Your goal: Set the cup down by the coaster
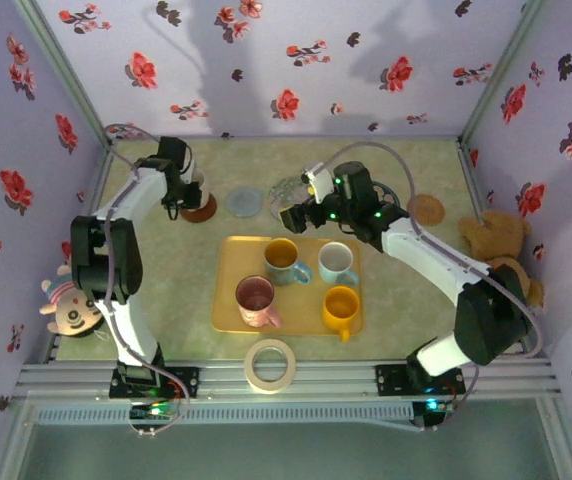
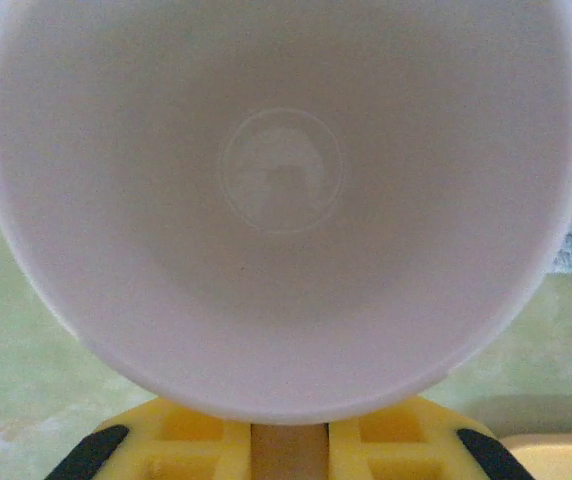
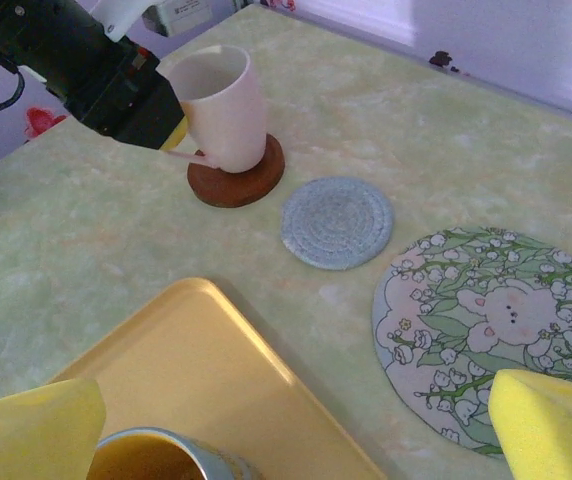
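Observation:
A pale cup (image 3: 221,105) stands on a round brown coaster (image 3: 236,180) at the back left of the table, leaning slightly. My left gripper (image 3: 174,135) is shut on its handle side. In the left wrist view I look straight into the cup (image 2: 286,200), with the yellow fingers (image 2: 191,440) of my left gripper (image 2: 290,440) close together just under its rim. From above, the cup (image 1: 194,188) and coaster (image 1: 203,211) sit under the left gripper (image 1: 181,190). My right gripper (image 1: 291,215) hangs open over the tray's back edge, its yellow fingertips (image 3: 26,425) wide apart and holding nothing.
A blue woven coaster (image 3: 337,222), a floral mat (image 3: 496,335) and a tan coaster (image 1: 426,209) lie along the back. The yellow tray (image 1: 228,300) holds several mugs. A tape ring (image 1: 270,364) lies in front. A teddy bear (image 1: 496,240) sits right, a plush doll (image 1: 66,300) left.

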